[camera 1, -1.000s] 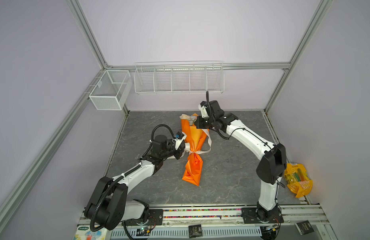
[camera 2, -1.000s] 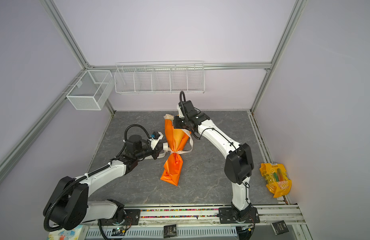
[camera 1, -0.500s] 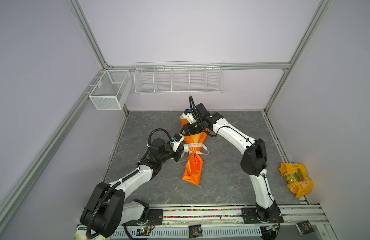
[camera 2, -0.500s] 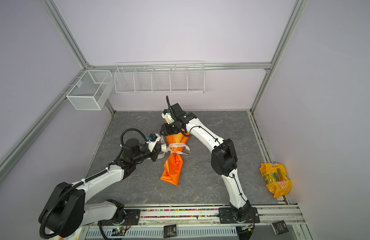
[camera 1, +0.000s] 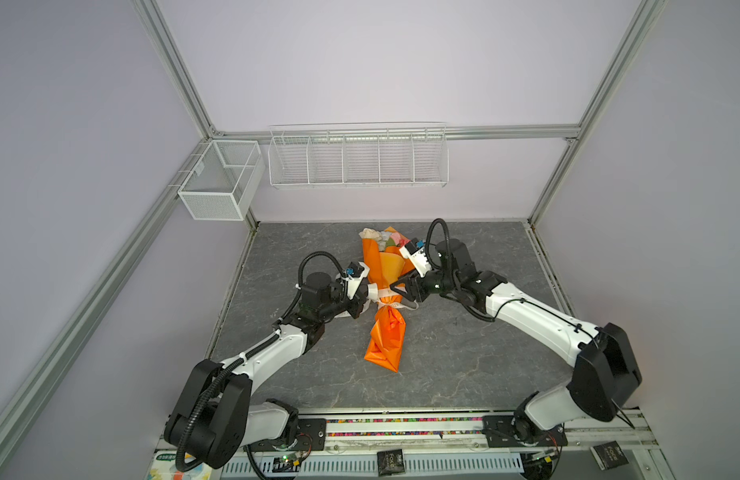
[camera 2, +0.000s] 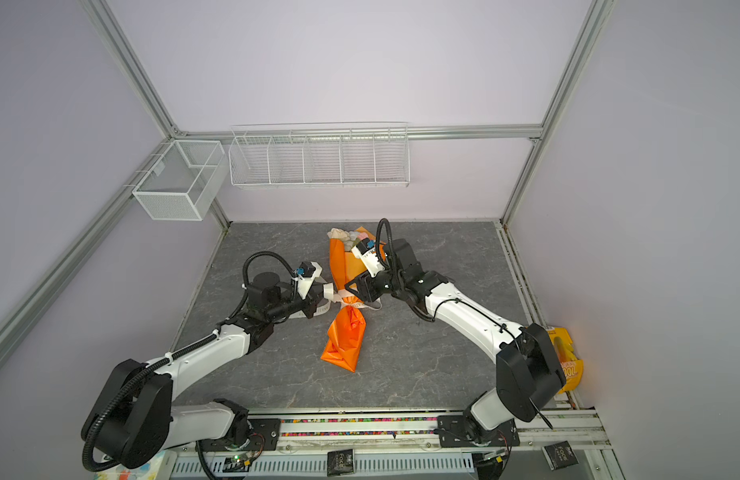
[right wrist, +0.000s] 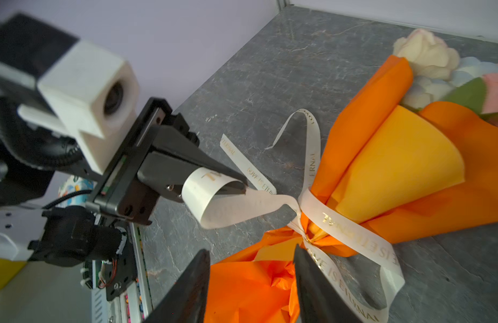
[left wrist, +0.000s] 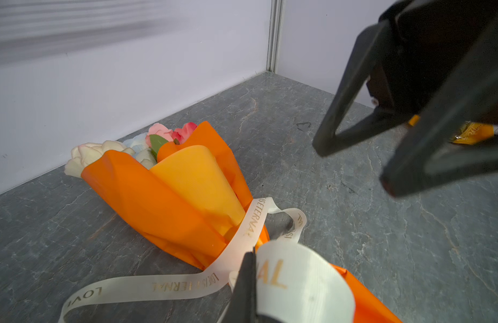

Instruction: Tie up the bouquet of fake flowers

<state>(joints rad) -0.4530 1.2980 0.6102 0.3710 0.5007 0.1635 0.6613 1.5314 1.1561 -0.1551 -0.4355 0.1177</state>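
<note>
The bouquet of fake flowers point(camera 1: 378, 237) point(camera 2: 349, 237) lies on the grey table in an orange wrapping sheet point(camera 1: 384, 266), heads toward the back wall. A cream lettered ribbon point(right wrist: 348, 229) is crossed around the wrap's narrow waist. My left gripper point(camera 1: 366, 297) point(left wrist: 252, 256) is shut on a curled ribbon end point(left wrist: 295, 268), just left of the waist. My right gripper point(camera 1: 401, 291) point(right wrist: 250, 250) stands open just right of the waist, over the crumpled lower wrap, holding nothing. One of its fingers point(right wrist: 312, 268) is beside a ribbon tail.
A white wire shelf point(camera 1: 357, 158) hangs on the back wall and a wire basket point(camera 1: 218, 183) on the left wall. A yellow snack bag point(camera 2: 567, 365) lies beyond the table's right edge, behind my right arm. Loose ribbon tails point(right wrist: 309, 145) trail on the table left of the wrap.
My right gripper has opened and come down from the flower end of the bouquet to its tied waist. The left gripper has stayed shut on the ribbon end.
</note>
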